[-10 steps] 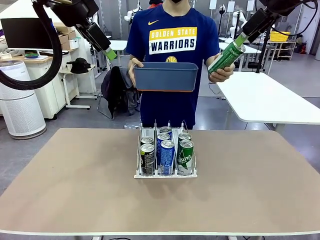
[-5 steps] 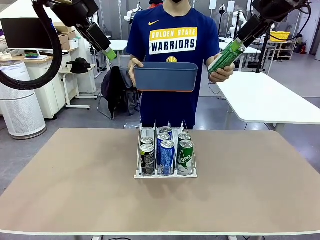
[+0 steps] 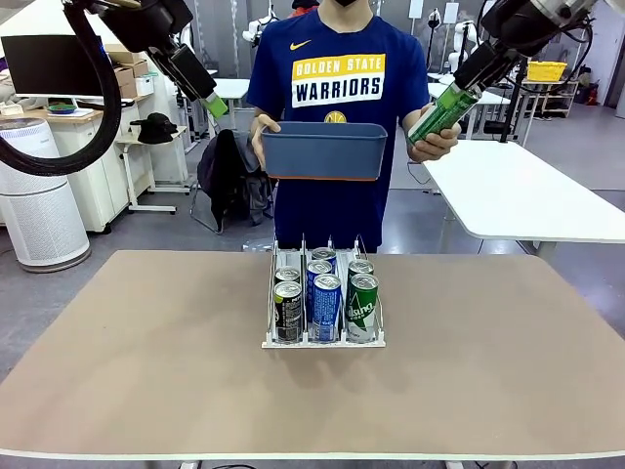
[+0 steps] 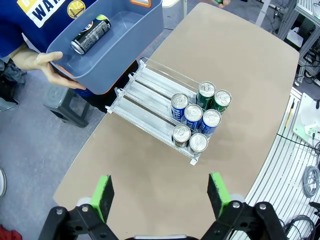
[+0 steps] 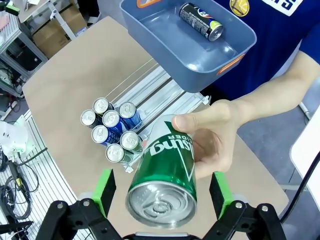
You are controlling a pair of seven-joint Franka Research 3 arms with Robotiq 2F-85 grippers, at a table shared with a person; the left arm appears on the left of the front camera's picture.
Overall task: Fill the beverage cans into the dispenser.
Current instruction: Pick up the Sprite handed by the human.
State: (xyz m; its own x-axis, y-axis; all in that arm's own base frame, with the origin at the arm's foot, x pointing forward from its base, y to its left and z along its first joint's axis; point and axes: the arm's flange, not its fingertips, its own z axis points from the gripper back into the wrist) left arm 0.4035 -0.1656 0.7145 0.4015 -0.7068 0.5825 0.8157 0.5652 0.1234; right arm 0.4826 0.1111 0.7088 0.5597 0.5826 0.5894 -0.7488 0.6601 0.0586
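Person (image 3: 337, 88) at the far side of the desk (image 3: 146, 342) hugs a blue plastic bin (image 3: 323, 149) with one hand (image 3: 259, 137) and pokes a slim green can (image 3: 441, 114) up at a slant with the other hand (image 3: 435, 147). The right fingers (image 3: 469, 78) sit right at the can's upper end; from this angle I can't tell if they touch it. The left fingers (image 3: 216, 105) hang high on the opposite side with nothing in them. Mid-desk is the dispenser (image 3: 323, 341): white base, thin wire dividers, three lanes. Seven cans (image 3: 326, 293) stand upright in it, two or three per lane. The front row goes black-and-yellow, blue-and-white, green.

Left wrist cam: the left fingers are spread wide with green pads and nothing between them, just matte tan desk below. The seven shiny silver tops are bunched at one end of the dispenser, and the rest of the lanes are bare. A black-and-yellow can (image 4: 90, 35) lies on its side in the smooth, rounded-corner bin.

Right wrist cam: the right fingers are fully released. The green can is tilted between them, silver top toward the camera, with a gap on each side. The person's hand wraps the can's body and does all the holding. The dispenser is on the desk below, off to the left.
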